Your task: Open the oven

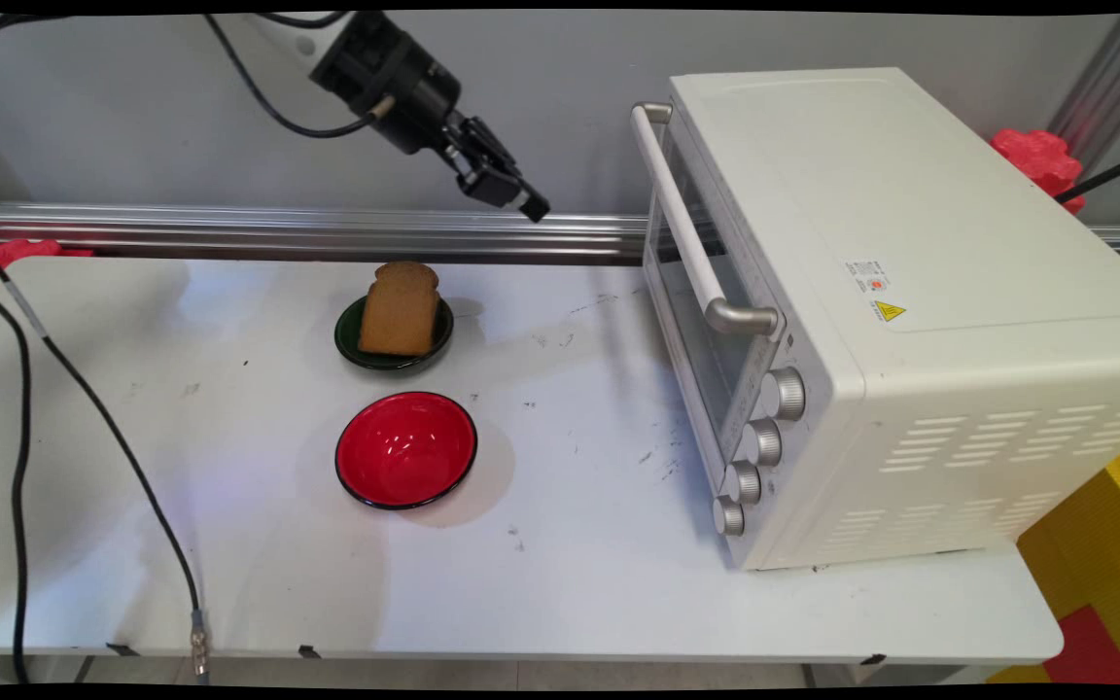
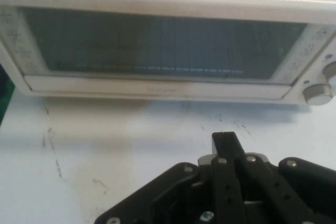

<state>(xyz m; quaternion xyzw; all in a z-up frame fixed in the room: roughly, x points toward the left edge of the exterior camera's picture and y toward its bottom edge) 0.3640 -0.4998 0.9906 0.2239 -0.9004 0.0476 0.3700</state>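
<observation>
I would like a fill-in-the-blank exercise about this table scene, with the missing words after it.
1. The slice of bread rests in the ____ bowl.
2. The red bowl holds ____.
3. The toaster oven door is ____.
4. The claw hangs in the air, touching ____.

Missing words: green; nothing; closed; nothing

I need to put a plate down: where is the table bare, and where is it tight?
Bare: the table left of the red bowl and green bowl, and the near strip in front of the red bowl. A narrower lane runs between the bowls and the toaster oven. Tight: between the two bowls. The hand hangs above, holding nothing.
</observation>
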